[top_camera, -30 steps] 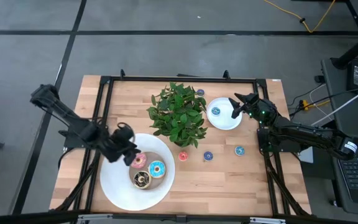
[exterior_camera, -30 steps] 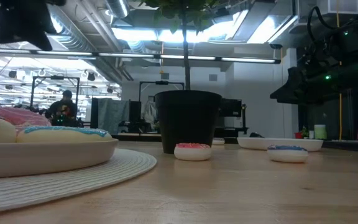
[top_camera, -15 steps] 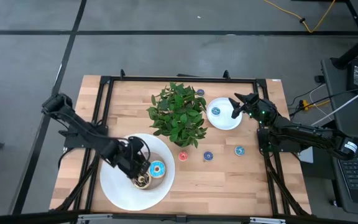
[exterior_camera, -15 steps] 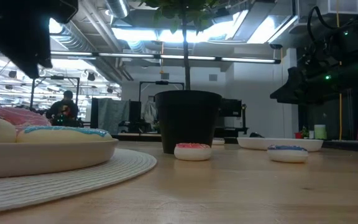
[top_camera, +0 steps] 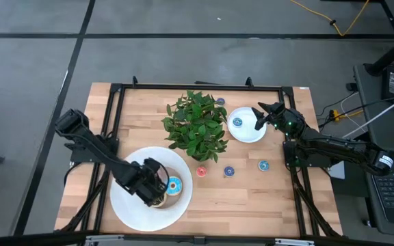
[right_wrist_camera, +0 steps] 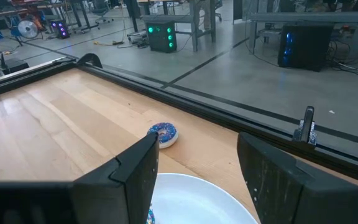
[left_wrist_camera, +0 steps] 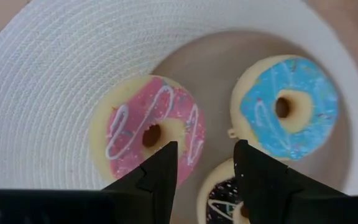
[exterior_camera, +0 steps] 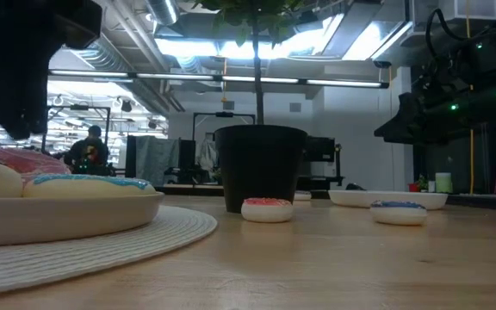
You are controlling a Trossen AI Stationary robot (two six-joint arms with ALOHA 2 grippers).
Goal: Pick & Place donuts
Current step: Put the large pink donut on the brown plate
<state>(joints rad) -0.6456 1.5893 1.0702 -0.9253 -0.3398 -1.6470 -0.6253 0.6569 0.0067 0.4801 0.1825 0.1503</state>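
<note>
Your left gripper (left_wrist_camera: 204, 163) hangs over the big white plate (top_camera: 125, 198) at the near left of the table (top_camera: 252, 198), its fingers parted with nothing between them. Through the wrist camera you see it poised above three large donuts lying in the plate: the pink donut (left_wrist_camera: 149, 129) just under one finger, the blue donut (left_wrist_camera: 289, 107) beside it, and the chocolate donut (left_wrist_camera: 221, 198) partly hidden behind the fingers. From above, the arm covers the pink one, and you see only the blue donut (top_camera: 172, 185) and a sliver of the chocolate one.

Your right gripper (top_camera: 259, 117) waits above the small white plate (top_camera: 246, 133) at the far right, also parted and empty. That plate carries one tiny blue donut (top_camera: 237, 122).

Three tiny donuts lie on the bare wood on the near side of the potted plant (top_camera: 197, 125): a red one (top_camera: 201, 171), a dark blue one (top_camera: 229, 171) and a teal one (top_camera: 263, 165). Another tiny blue donut (right_wrist_camera: 163, 133) sits near the table's far edge.
</note>
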